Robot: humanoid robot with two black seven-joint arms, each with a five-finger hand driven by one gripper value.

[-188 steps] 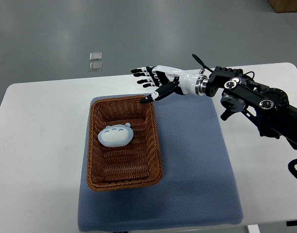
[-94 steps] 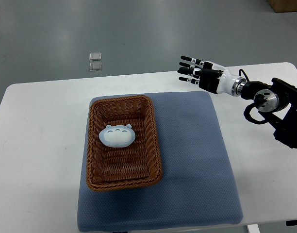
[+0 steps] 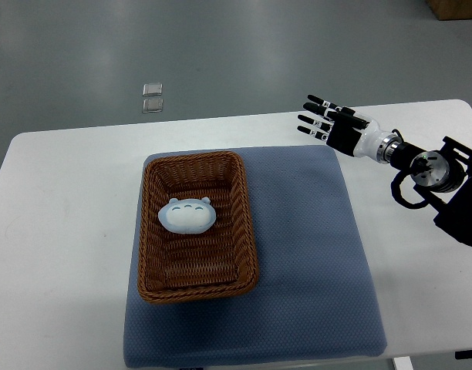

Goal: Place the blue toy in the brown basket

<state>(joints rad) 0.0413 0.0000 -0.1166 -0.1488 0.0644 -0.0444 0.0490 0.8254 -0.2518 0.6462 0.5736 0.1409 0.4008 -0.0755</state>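
Note:
The blue toy point(image 3: 187, 216), a pale blue rounded plush with a white belly, lies inside the brown wicker basket point(image 3: 196, 284) in its upper half. My right hand point(image 3: 328, 123) hangs over the table's back right, well to the right of the basket, fingers spread and empty. Its dark arm point(image 3: 440, 181) comes in from the right edge. The left arm is out of view.
The basket stands on a blue-grey mat point(image 3: 313, 270) on a white table point(image 3: 59, 231). Two small clear squares point(image 3: 152, 96) lie on the grey floor beyond the table's far edge.
My right hand has drawn away from the basket's far right corner, moving right and back toward the table's right side, empty. The toy stays in the basket.

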